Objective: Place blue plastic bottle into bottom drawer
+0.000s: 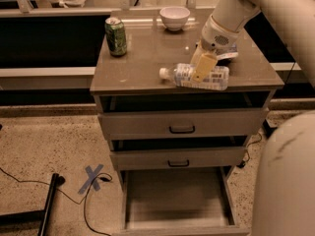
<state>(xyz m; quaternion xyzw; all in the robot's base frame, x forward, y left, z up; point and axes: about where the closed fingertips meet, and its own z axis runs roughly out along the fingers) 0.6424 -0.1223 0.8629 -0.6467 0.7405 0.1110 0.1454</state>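
One blue plastic bottle (pixel 184 75) is laid on its side at the front edge of the surface (pixel 147 58), cap leftward. One claw (pixel 203 71) is positioned upon it; its grip cannot be told. One can (pixel 116 36) and one bowl (pixel 174 17) are present. Of three drawers, the bottom drawer (pixel 174 198) is extended.
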